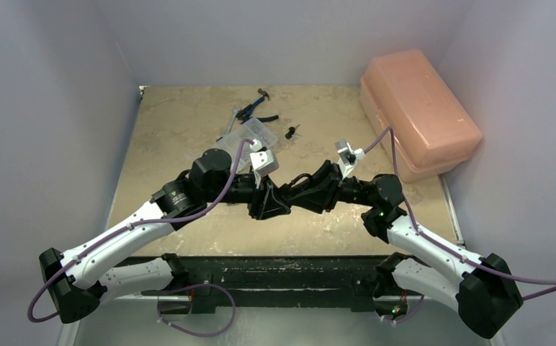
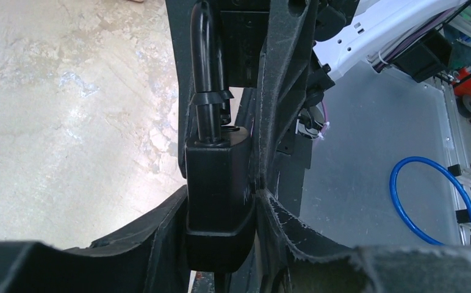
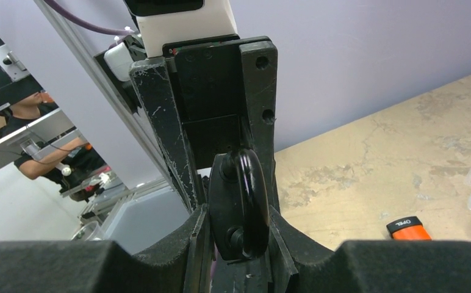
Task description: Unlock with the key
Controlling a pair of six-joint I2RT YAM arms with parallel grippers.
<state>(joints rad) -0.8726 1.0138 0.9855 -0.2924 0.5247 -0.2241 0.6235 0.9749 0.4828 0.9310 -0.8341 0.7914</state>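
Left wrist shows padlock (image 2: 218,195) with shackle (image 2: 204,67) pointing away.

White arms (image 1: 117,241), purple cables (image 1: 221,189), black claws (image 2: 221,196) (image 3: 239,215)

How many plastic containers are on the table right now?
2. A large pink lidded bin sits at the far right corner. A small clear box sits at the far centre, just on the near side of the blue-handled pliers. Others may be hidden from view.
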